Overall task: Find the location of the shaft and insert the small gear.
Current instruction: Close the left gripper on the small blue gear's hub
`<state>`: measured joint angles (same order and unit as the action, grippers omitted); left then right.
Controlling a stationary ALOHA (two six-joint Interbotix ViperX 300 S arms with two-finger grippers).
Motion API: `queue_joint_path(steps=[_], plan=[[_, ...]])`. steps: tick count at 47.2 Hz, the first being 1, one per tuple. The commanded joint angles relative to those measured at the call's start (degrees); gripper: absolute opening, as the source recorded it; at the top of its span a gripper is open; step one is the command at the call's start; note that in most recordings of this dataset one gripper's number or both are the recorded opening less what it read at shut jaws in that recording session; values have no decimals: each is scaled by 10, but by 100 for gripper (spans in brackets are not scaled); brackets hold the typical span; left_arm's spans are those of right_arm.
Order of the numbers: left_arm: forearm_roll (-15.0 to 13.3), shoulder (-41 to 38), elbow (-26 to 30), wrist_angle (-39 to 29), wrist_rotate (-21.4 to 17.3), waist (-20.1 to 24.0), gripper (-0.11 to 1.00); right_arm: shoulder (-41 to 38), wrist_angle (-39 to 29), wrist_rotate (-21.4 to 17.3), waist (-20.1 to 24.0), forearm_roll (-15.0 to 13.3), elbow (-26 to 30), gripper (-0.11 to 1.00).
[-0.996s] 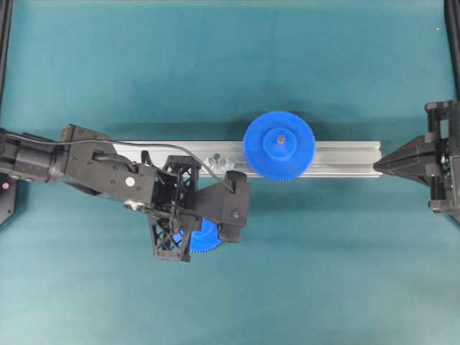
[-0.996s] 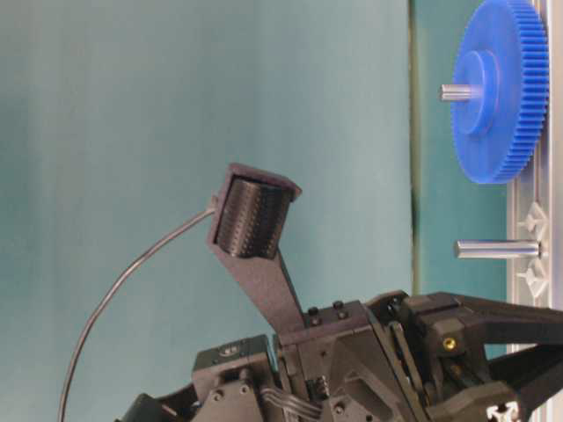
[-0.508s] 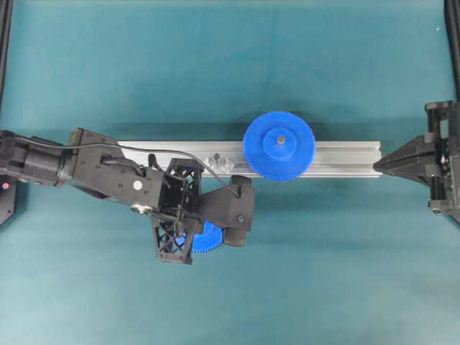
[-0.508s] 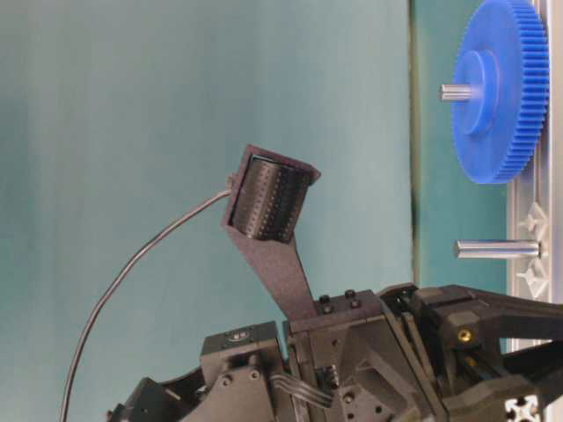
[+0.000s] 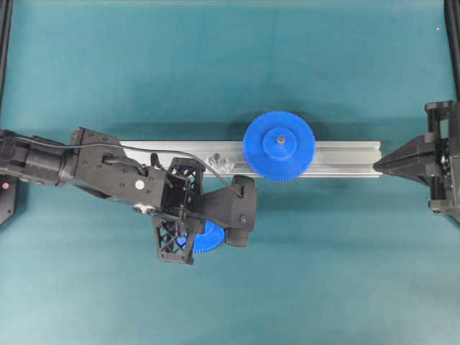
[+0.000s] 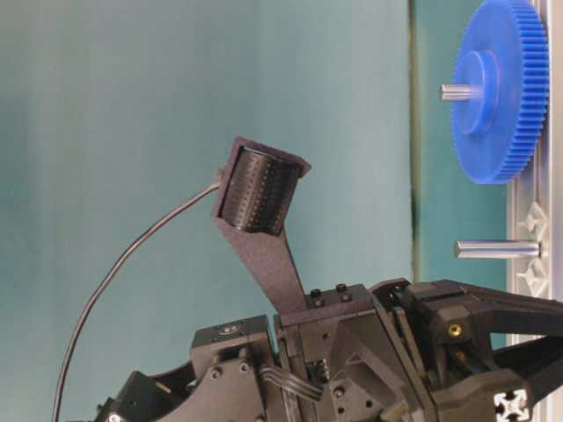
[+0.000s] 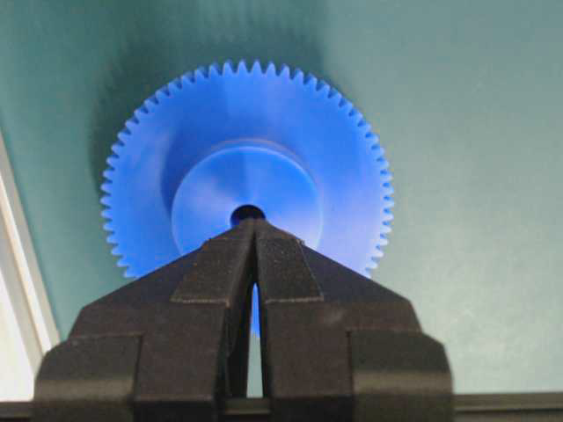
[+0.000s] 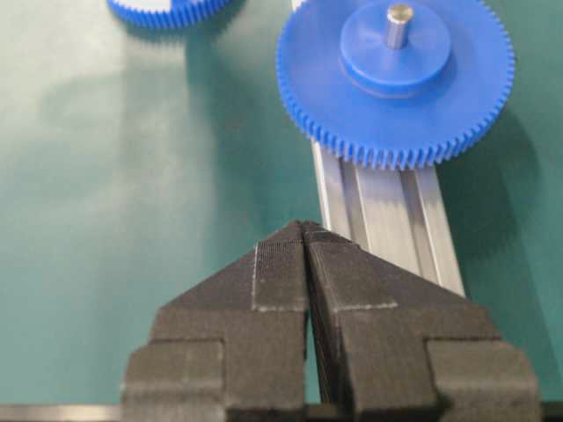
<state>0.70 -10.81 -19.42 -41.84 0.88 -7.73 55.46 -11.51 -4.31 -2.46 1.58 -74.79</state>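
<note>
The small gear (image 7: 251, 167), a blue toothed disc with a raised hub and dark centre hole, lies flat on the teal mat just in front of the rail; from overhead only its edge (image 5: 210, 237) shows under the left wrist. My left gripper (image 7: 253, 224) hangs over the gear's hub, shut, tips together with nothing between them. The shaft (image 5: 215, 159), a thin silvery pin (image 6: 497, 249) on shiny base pieces, stands bare on the rail just behind the left wrist. My right gripper (image 8: 305, 227) is shut and empty, by the rail's right end (image 5: 379, 164).
The aluminium rail (image 5: 345, 158) runs left to right across the middle of the mat. A larger blue gear (image 5: 278, 146) sits on its own grey pin on the rail, to the right of the shaft. Black frame posts stand at both side edges.
The left wrist has shifted and turned slightly over the small gear, staying shut. The gear, the shaft and the right arm have not moved.
</note>
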Motion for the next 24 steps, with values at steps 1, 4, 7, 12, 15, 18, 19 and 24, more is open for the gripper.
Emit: queue_joint_path(steps=[1,4,7,12,15,18,19,24], plan=[[1,8,13,1,3,-3,3,-6,5,-5,-2,0,5,2],[1,8,13,4,4,-3,9,-6,5,-5,-2,0,4,2],[2,7,13,7,6,-3,19,-6,5,-5,-2,0,4,2],[1,5,13,11,15,-2,49,-6,6,-5,-2,1,5,2],[1,4,12,18,18,-2,68,-6,6,-5,-2,0,4,2],[2,3,11,23,18,-3,84,-6,5,-5,-2,0,4,2],[2,3,11,23,18,-3,88,-6,6,-5,-2,0,4,2],[2,1,14,23,16,-2,94,-6,6,-5,-2,0,4,2]])
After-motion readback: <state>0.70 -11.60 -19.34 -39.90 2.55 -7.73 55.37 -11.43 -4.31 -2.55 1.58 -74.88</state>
